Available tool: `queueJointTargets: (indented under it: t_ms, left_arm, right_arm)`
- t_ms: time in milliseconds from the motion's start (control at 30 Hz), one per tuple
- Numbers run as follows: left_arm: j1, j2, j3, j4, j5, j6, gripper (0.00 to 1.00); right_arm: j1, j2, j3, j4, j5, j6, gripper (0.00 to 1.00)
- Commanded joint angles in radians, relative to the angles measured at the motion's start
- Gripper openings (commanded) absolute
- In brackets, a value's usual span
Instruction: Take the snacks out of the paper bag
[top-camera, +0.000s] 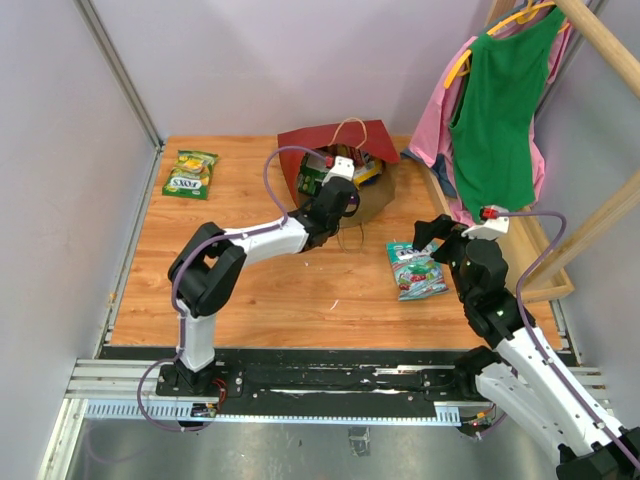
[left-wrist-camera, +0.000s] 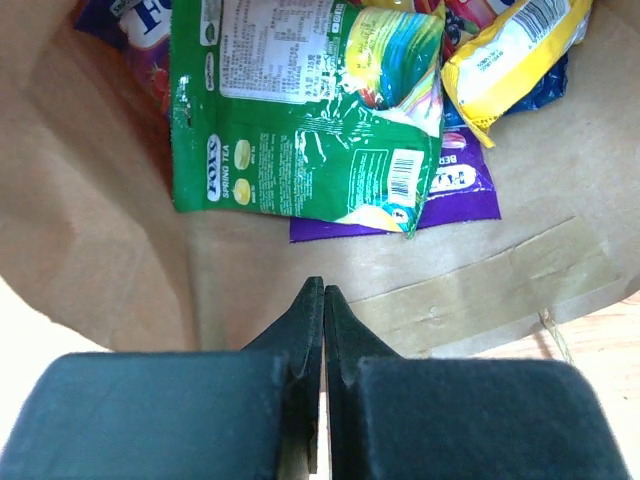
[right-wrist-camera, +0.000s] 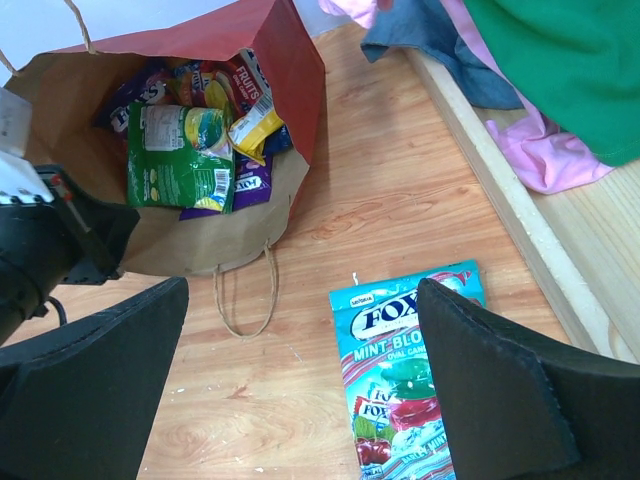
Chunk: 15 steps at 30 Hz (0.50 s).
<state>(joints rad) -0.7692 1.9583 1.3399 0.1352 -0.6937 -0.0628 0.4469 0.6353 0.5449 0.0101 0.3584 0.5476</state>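
Note:
The red paper bag lies on its side at the back of the table, its mouth toward me. My left gripper is at that mouth. In the left wrist view it is shut over the brown kraft inside, with nothing seen between the fingers. Just beyond its tips lie a green packet, a purple one and a yellow one. A green-yellow packet lies at the far left. My right gripper hangs open above a teal-white packet on the wood.
Green and pink garments hang on a wooden rack at the right, and its base beam runs along the table's right edge. The bag's beige loop handle lies flat on the wood. Walls close in the left and back.

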Motion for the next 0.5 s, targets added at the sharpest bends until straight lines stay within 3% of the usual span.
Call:
queueJointTargets:
  t_ms: [0,200,233,367,467]
  left_arm:
    - [-0.004,-0.065,-0.048,0.054,0.031,-0.042,0.01]
    - [-0.014,-0.076,-0.123,0.1,0.111,-0.01,0.19]
    - [-0.015,-0.075,-0.127,0.103,0.12,-0.004,0.24]
    - [-0.015,-0.059,-0.126,0.112,0.136,0.027,0.65]
    - [-0.015,-0.036,-0.105,0.109,0.14,0.055,0.75]
  right_arm:
    - [-0.015,0.001,0.004,0.023,-0.019,0.014,0.99]
    - [-0.016,0.003,0.0,0.025,-0.024,0.013,0.99]
    - [-0.016,0.003,-0.001,0.024,-0.024,0.012,0.99]
    - [-0.016,0.012,0.0,0.028,-0.022,0.01,0.99]
    - [-0.016,0.023,-0.001,0.035,-0.024,0.009,0.99]
